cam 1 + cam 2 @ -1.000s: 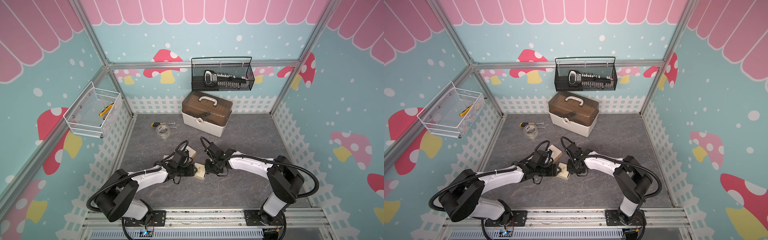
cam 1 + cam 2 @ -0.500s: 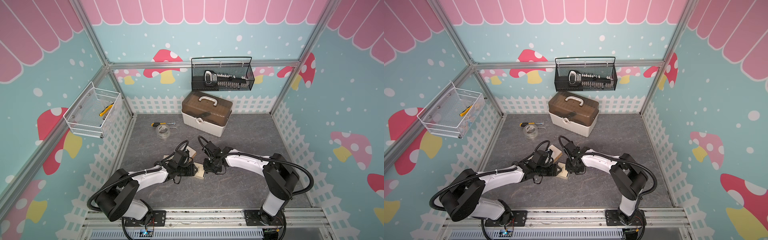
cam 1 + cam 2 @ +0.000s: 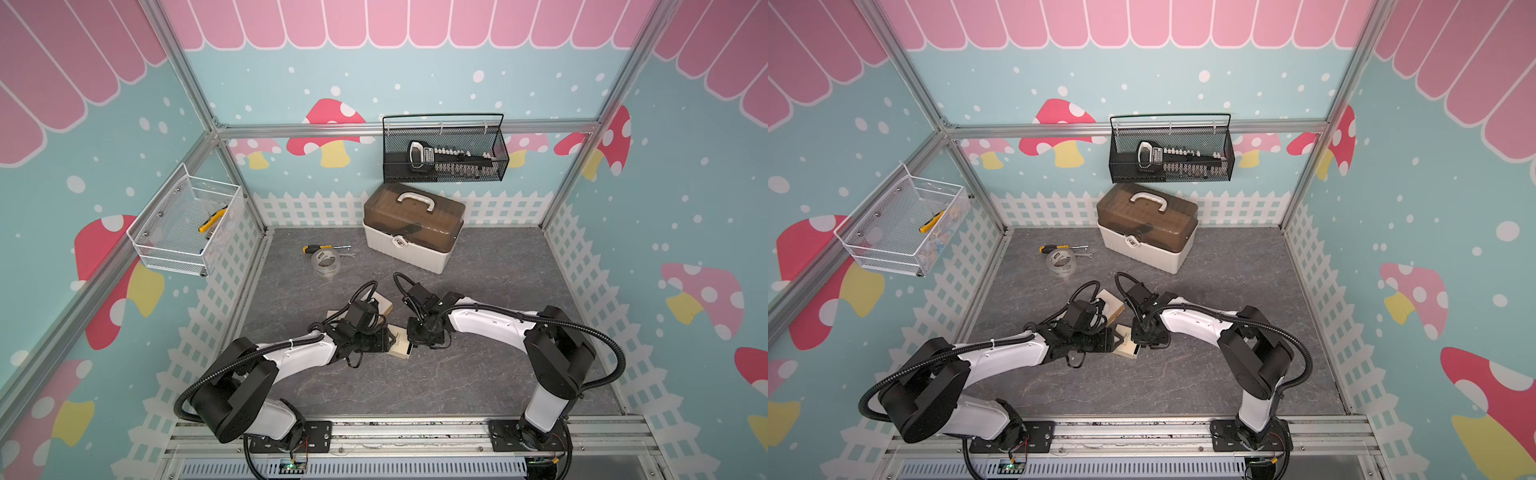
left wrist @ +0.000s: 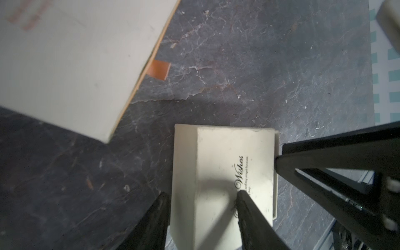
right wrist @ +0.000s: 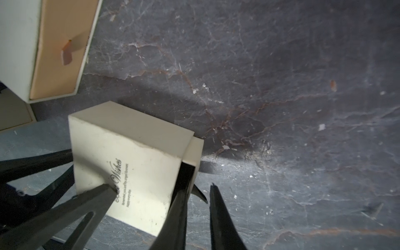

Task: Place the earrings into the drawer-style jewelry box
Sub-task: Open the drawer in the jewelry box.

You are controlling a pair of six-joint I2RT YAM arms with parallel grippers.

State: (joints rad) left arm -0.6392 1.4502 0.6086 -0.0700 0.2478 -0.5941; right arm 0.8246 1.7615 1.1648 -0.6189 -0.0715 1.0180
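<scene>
Left hand [image 4: 202,193] straddles cream jewelry box [image 4: 216,155], can't tell if clamped; you see black "Wishes" script, drawer [image 5: 195,149] poking out at right hand [image 5: 200,177], fingers slightly apart.

The small cream box [image 4: 227,155] looks like matt, lightly scuffed card. The floor [image 4: 270,65] is dull grey stone-look sheet. At upper left, the bigger box [image 5: 54,73] shows a smooth tan paper face.

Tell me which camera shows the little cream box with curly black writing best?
The right wrist view: the small cream cardboard box is close, showing its writing, sides and drawer end. The left wrist view shows it close too, but cut off. In both top views it is tiny.
</scene>
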